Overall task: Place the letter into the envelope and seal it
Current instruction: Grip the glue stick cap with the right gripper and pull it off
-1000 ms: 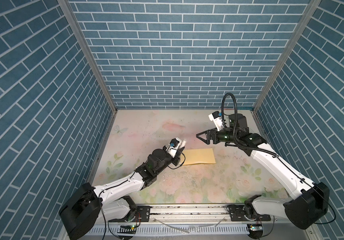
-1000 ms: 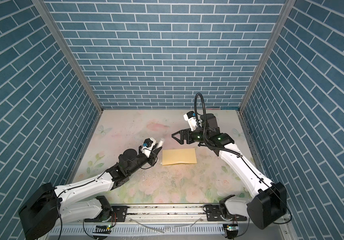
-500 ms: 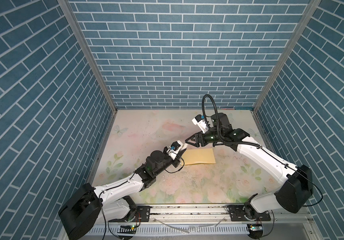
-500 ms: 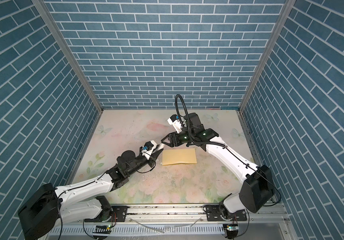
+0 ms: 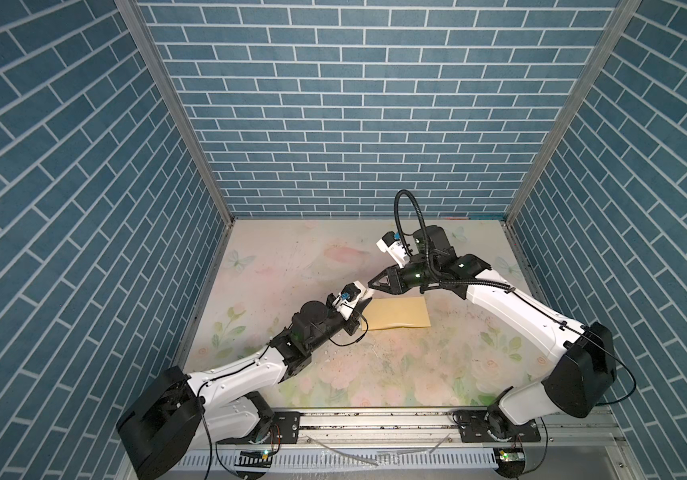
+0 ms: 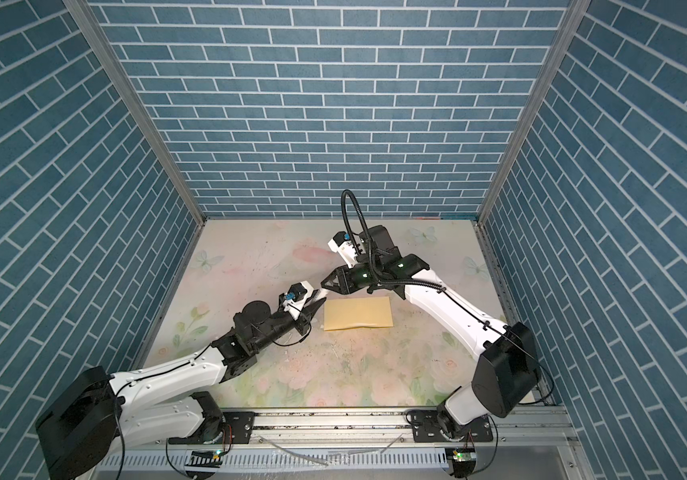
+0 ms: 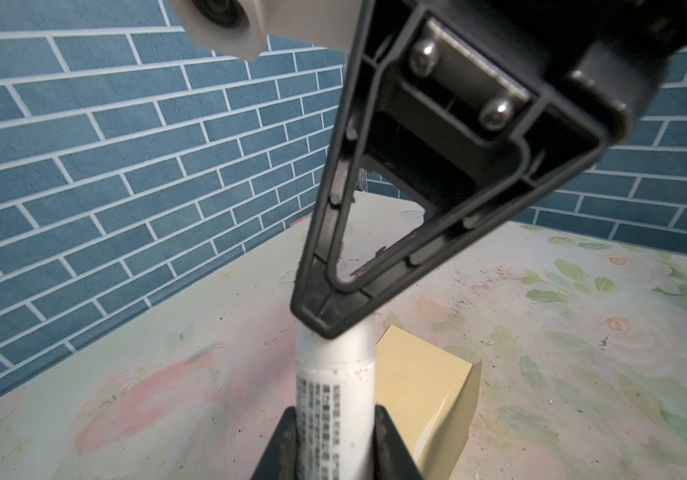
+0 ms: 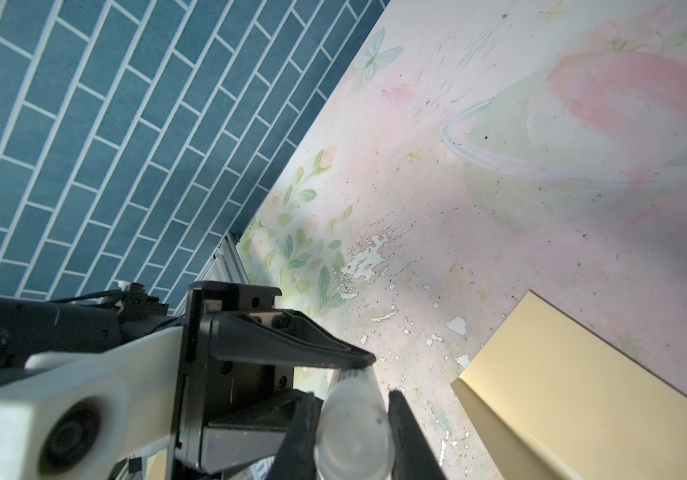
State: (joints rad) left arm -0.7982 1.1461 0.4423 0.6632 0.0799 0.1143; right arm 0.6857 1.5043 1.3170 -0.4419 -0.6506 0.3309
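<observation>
Beside mustard-yellow paper envelope (image 5: pixel 400 313): left gripper (image 7: pixel 335 419) clamped on white cylindrical plastic glue stick (image 7: pixel 335 374); right gripper (image 8: pixel 352 399) clamped on cap end. Advise straight axial pull, body held firm.

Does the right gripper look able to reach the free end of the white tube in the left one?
Likely yes. The left gripper clamps the white tube by its body, leaving that end bare, and the right gripper has a finger against each side of it. The envelope lies clear of both.
</observation>
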